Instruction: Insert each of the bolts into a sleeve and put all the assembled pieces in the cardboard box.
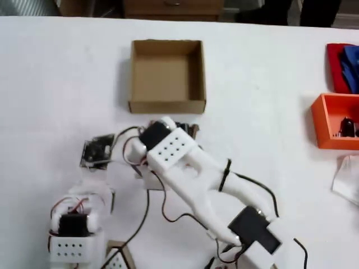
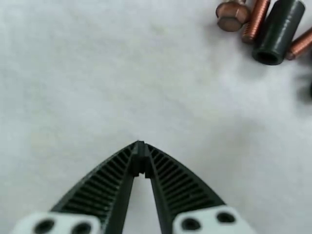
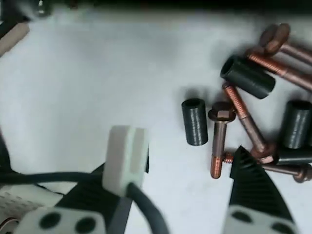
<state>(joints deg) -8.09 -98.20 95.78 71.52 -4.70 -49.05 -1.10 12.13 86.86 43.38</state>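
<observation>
Several copper bolts [image 3: 218, 141] and black sleeves [image 3: 195, 122] lie loose in a pile on the white table. My right gripper [image 3: 187, 170] hangs open just above the pile's near side, its black finger [image 3: 253, 183] over a bolt's head, nothing held. In the high view the right arm [image 1: 185, 159] covers the pile, in front of the cardboard box [image 1: 167, 103]. My left gripper [image 2: 140, 148] is shut and empty over bare table, a short way from a bolt [image 2: 234, 14] and a sleeve [image 2: 278, 29]. The left arm [image 1: 73, 230] stands at the front left.
An orange bin [image 1: 322, 120] with dark parts stands at the right edge, and a red and blue thing [image 1: 343, 67] lies behind it. White plastic [image 1: 348, 176] lies at the right edge. Cables [image 1: 148, 204] trail between the arms.
</observation>
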